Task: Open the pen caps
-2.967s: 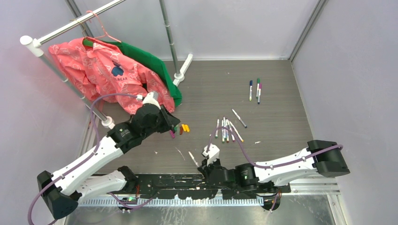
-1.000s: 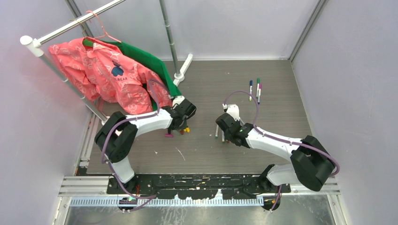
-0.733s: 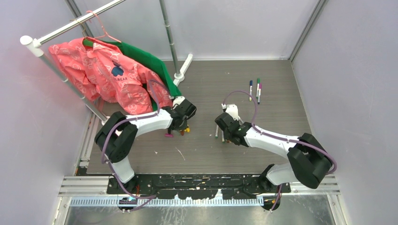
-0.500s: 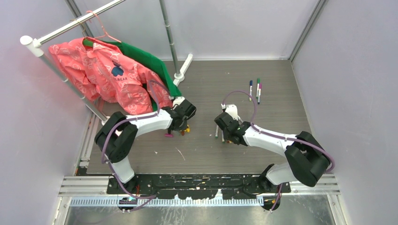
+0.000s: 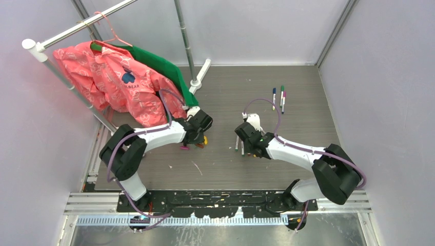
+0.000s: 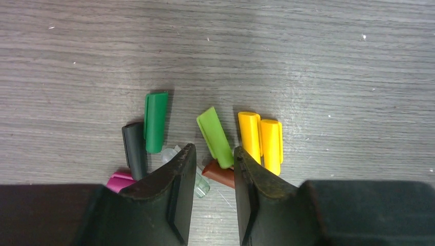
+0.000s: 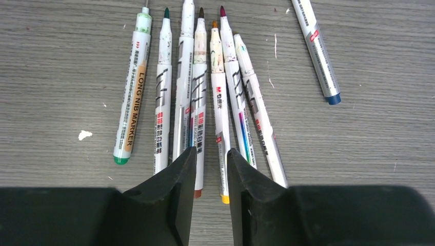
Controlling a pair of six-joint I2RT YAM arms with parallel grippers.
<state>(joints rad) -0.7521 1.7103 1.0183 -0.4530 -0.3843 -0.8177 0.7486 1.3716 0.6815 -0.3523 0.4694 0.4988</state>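
Observation:
Several loose pen caps lie in a cluster under my left gripper (image 6: 213,149): dark green (image 6: 155,122), dark grey (image 6: 134,149), light green (image 6: 215,137), two yellow (image 6: 260,141), brown (image 6: 220,174), magenta (image 6: 119,180) and a clear one (image 6: 197,182). The left jaws are open and empty, just above the caps (image 5: 204,140). My right gripper (image 7: 211,150) is open and empty, low over a row of uncapped white pens (image 7: 197,87). In the top view the left gripper (image 5: 200,134) and the right gripper (image 5: 247,144) are apart, each over its own pile.
Three capped pens (image 5: 281,98) lie at the back right. One more pen (image 7: 318,48) lies apart to the right of the row. A clothes rack (image 5: 185,41) with a pink garment (image 5: 118,82) and a green one (image 5: 164,69) stands at the back left.
Three seconds ago the left gripper was high up near the caps and the right one low near the front edge; now each has reached out over its pile. In the last second the left arm shifted slightly; so did the right one.

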